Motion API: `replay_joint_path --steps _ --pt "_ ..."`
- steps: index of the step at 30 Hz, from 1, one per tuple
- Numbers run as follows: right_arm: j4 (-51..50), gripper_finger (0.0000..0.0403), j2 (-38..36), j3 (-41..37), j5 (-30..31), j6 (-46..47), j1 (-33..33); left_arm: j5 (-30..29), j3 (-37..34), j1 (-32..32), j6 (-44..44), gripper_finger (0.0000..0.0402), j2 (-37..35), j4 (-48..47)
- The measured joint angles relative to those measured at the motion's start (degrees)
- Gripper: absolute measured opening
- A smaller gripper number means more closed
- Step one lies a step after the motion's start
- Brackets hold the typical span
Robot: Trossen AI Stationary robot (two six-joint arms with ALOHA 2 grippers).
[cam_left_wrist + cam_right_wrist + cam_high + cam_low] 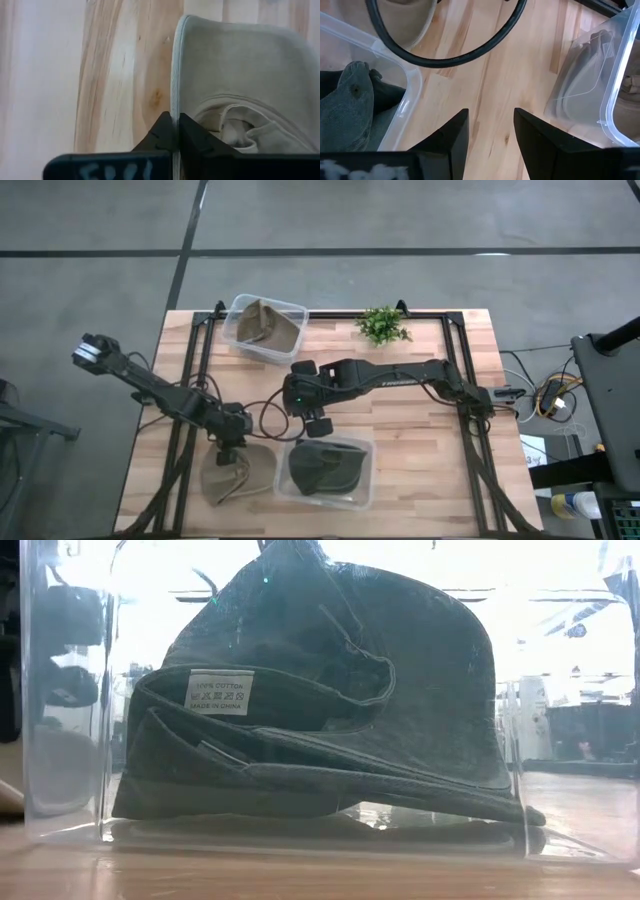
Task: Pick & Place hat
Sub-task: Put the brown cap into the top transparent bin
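Note:
A beige hat [240,475] lies flat on the table near the front edge, left of centre; the left wrist view shows it too [240,75]. My left gripper [230,448] is at the hat's far edge, shut on its brim. A dark green hat [330,467] lies in a clear box [362,492] to the right of it; the low view shows it close up [330,710]. My right gripper [318,423] hovers open and empty just beyond that box's far side; in the right wrist view [490,135] bare wood shows between its fingers. My left gripper pinches the beige hat's brim at its stitched edge [175,107] between its two fingers [160,135]. The fingers come from above, slanting down from the table's left far side. The hat lies on the table, brim spread flat.
A second clear box [292,315] holding another beige hat [262,325] stands at the far edge, left of centre. A small green plant [383,325] stands at the far edge. A black cable [470,55] loops over the table's middle. Bare wood shows at the right.

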Motion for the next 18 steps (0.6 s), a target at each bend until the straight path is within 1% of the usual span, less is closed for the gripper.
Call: replay_joint_path --steps 4,11,18 --pt "0.4 0.0150 0.0 0.0 0.0 -0.2 0.0 -2.2 2.9 0.0 0.4 0.0007 -1.1 -4.7" --pt "0.5 0.0150 -0.2 0.0 0.0 -0.7 0.0 -9.6 9.0 0.0 3.1 0.0006 -2.4 -16.3" --pt "1.6 0.0144 -0.3 0.0 0.0 -2.7 -0.1 -14.7 16.1 0.0 5.9 0.0006 -3.7 -23.6"
